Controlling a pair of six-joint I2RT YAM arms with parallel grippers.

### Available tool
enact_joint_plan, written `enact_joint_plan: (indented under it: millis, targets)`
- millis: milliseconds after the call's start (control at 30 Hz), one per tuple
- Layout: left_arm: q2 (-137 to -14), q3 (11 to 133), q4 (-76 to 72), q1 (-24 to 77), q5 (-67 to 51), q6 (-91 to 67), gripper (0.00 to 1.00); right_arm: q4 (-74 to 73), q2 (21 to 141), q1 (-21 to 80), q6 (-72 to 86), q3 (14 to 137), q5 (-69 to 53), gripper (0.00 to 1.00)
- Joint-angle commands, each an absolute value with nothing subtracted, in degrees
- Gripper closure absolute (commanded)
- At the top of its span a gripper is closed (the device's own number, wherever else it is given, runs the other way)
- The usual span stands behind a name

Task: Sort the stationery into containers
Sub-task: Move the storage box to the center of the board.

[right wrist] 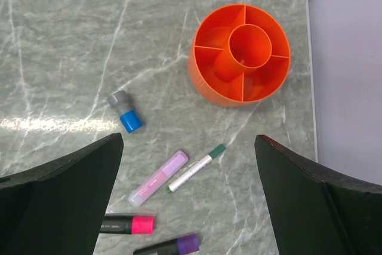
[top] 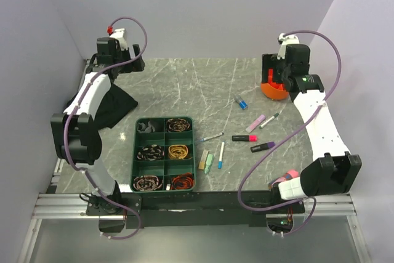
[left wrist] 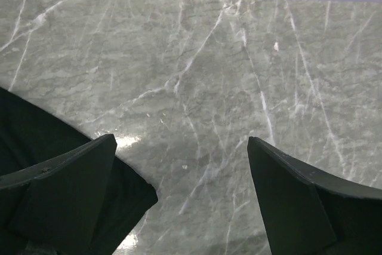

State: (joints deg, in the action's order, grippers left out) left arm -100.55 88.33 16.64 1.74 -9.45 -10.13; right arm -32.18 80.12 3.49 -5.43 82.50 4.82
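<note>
Right wrist view: my right gripper [right wrist: 188,138] stands apart, orange pot [right wrist: 242,55] just ahead. One finger [right wrist: 65,201] hides part of the pink-capped marker [right wrist: 128,224].

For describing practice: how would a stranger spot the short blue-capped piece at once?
Find the round orange pot at the table's far right corner. The blue-capped piece lies alone just left of it in the right wrist view, above the pale pink marker. Unlike the long pens nearby, it is a short stub, grey one end, blue the other.
</note>
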Motion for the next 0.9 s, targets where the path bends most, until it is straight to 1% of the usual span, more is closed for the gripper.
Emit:
enact_joint_plan:
  millis: [0,67,100,133,167,233,367,400,567,600,667,700,767,800,867]
  targets:
    - [-101.4,91.0,18.7,2.6,-2.6,-2.9,0.01,-28.3,82.6,3.1,-6.1,84.0,7.6,0.0]
    - [-102.4,90.3,17.8,3.4,10.1,-4.0,0.01,-29.5,86.1,2.6,-11.5,87.5,4.2,0.0]
    - [-103.3,91.2,20.6,3.1,10.9,-2.6,0.01,-31.7,87.7,2.2,-12.4,89.2,2.0,0.0]
    - [-105.4,92.5,22.2,2.6,11.9,-1.9,0.01,-32.9,89.5,1.7,-12.2,93.6,-2.0,0.0]
    - [-106.5,95.3,23.8,2.6,14.3,-1.1,0.0,-34.7,94.2,0.7,-12.5,96.6,-5.3,0.0]
    - [-106.9,96.6,26.6,2.5,14.4,-0.8,0.01,-39.9,98.9,0.3,-11.9,105.4,-9.8,0.0]
    - [-103.6,94.2,27.0,2.5,9.6,1.5,0.01,-41.7,106.4,0.4,-14.1,112.3,-11.9,0.03]
    - [-103.4,94.1,27.3,2.5,9.0,1.6,0.0,-42.4,107.6,-1.5,-13.8,113.5,-12.6,0.04]
    - [-101.6,91.4,26.5,2.5,8.3,1.1,0.01,-42.4,111.4,-3.2,-10.9,114.8,-16.3,0.12]
    - [-101.5,91.2,26.5,2.5,8.5,0.9,0.01,-42.7,111.8,-3.2,-11.2,114.8,-16.6,0.17]
    - [-101.7,90.8,26.5,2.5,8.5,0.9,0.0,-42.9,112.8,-3.3,-11.4,114.3,-16.0,0.2]
    - [-101.7,90.9,26.5,2.5,8.5,0.8,0.01,-43.4,113.4,-3.3,-11.6,114.5,-15.8,0.25]
    - [-102.1,91.2,26.6,2.5,8.5,0.8,0.0,-44.2,115.5,-3.6,-11.6,115.8,-15.8,0.3]
    - [-102.2,91.3,26.7,2.5,8.5,0.8,0.01,-44.0,115.9,-3.7,-11.5,115.8,-15.6,0.34]
    - [-102.2,91.4,26.6,2.5,8.8,1.0,0.01,-43.7,117.4,-3.7,-11.7,115.8,-15.3,0.37]
